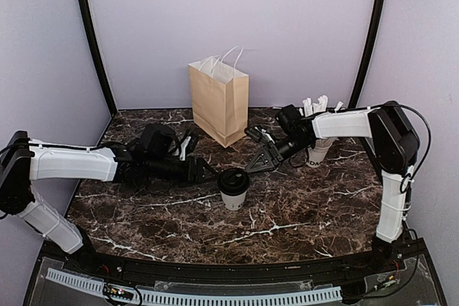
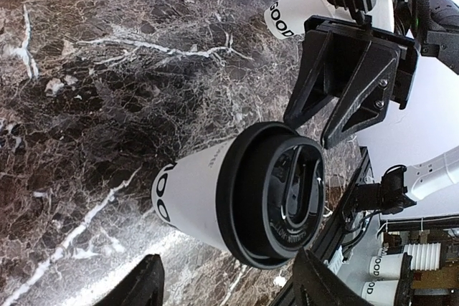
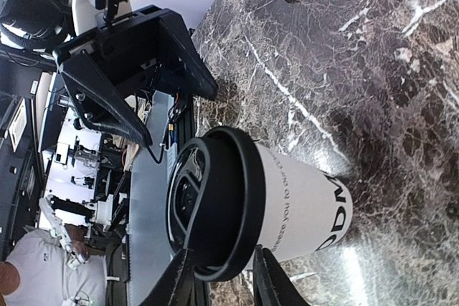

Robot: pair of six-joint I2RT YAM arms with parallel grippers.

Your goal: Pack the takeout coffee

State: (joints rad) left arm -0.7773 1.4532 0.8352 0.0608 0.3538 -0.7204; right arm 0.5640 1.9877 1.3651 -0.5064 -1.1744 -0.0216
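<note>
the takeout coffee (image 1: 234, 188) stands upright on the table (image 1: 308, 213) between the left gripper (image 1: 206, 173) and right gripper (image 1: 258, 163), both with jaws apart and empty, so the grasp looks not yet made and next one gripper must clamp it for the paper bag (image 1: 219, 102).

Far cup (image 2: 290, 12) reads "GOOD"; takeout coffee (image 2: 201, 195) shows partial "OO".

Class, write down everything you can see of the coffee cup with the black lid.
The coffee cup is small, white paper, tapering to its base, with dark lettering near the bottom. A round black plastic lid is pressed on. It stands upright on the dark marble table, in front of the brown paper bag. The left claw and right claw flank it, both open; neither appears to touch it.
</note>
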